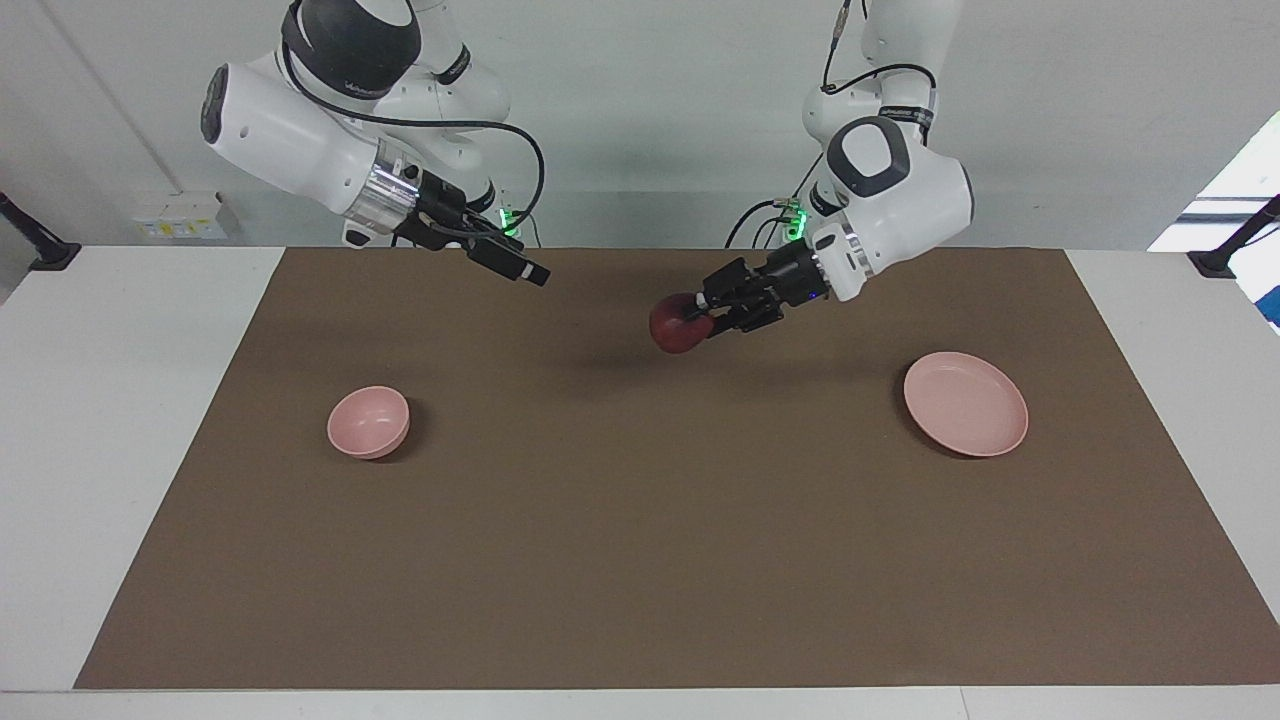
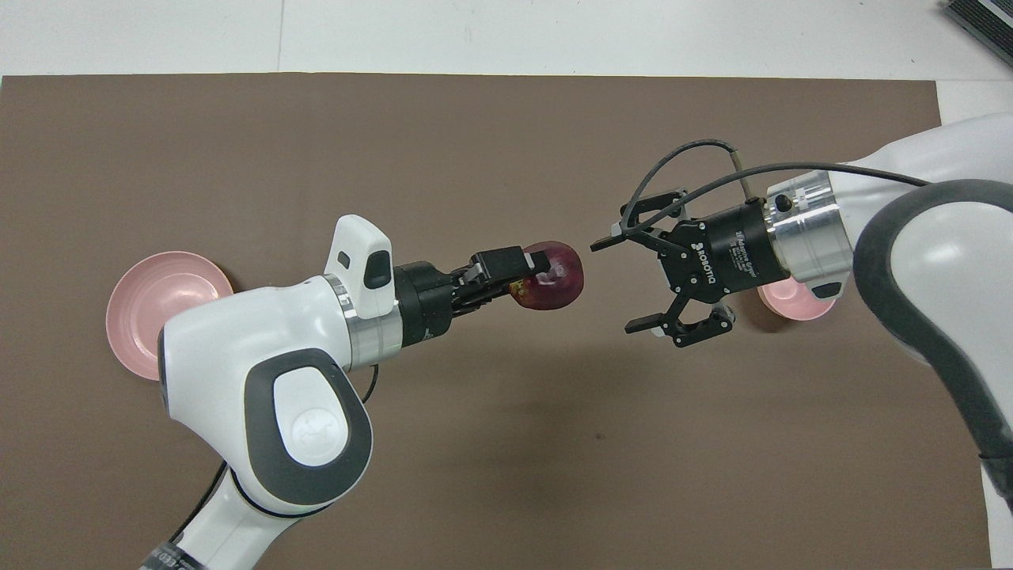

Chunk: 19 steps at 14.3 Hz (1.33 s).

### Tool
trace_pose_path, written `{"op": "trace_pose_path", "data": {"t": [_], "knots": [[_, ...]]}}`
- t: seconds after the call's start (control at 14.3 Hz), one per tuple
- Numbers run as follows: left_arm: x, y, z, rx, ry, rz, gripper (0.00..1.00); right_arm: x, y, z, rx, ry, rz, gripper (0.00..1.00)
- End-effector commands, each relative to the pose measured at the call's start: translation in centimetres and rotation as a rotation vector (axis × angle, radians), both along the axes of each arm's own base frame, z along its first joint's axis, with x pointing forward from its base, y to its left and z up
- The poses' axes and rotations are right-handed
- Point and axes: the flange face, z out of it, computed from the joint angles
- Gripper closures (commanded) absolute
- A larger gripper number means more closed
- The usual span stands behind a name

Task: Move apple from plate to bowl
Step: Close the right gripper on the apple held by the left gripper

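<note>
The dark red apple point(image 1: 678, 323) is held in the air by my left gripper point(image 1: 695, 318), which is shut on it over the middle of the brown mat. In the overhead view the apple point(image 2: 554, 275) sits at the left gripper's point(image 2: 538, 273) tips. The pale pink plate point(image 1: 965, 403) lies empty toward the left arm's end; the left arm partly covers it from above point(image 2: 154, 305). The small pink bowl point(image 1: 368, 422) stands empty toward the right arm's end, mostly hidden under the right wrist point(image 2: 799, 302). My right gripper point(image 1: 522, 268) is open in the air, pointing at the apple with a short gap point(image 2: 621, 283).
A brown mat point(image 1: 640, 560) covers most of the white table point(image 1: 110, 420). Black clamp posts stand at the table's corners nearest the robots point(image 1: 40, 245) point(image 1: 1225, 250). Cables hang from both wrists.
</note>
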Motion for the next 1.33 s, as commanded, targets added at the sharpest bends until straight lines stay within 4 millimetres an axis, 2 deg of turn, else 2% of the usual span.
{"op": "trace_pose_path", "data": {"t": [0.0,0.21,0.42,0.49,1.12,1.26], "knots": [[-0.1,-0.2,1.1,-0.026,-0.006,0.034,1.00,0.1,0.1,0.2,0.016,0.009,-0.027,0.00],[-0.4,-0.5,1.3,-0.032,-0.004,0.032,1.00,0.5,-0.8,0.1,0.015,0.001,-0.038,0.00],[-0.7,-0.9,1.6,-0.039,0.007,0.033,1.00,0.9,0.2,-0.2,0.003,-0.031,-0.062,0.00],[-1.1,-1.5,1.7,-0.040,0.006,0.023,1.00,0.8,1.1,-0.2,0.004,-0.035,-0.057,0.00],[-1.7,-2.1,1.9,-0.034,-0.005,0.038,1.00,0.6,1.3,-1.0,0.008,-0.026,-0.070,0.00],[-1.7,-2.1,1.9,-0.034,-0.004,0.039,1.00,0.3,2.1,-1.2,0.002,-0.028,-0.052,0.00]]}}
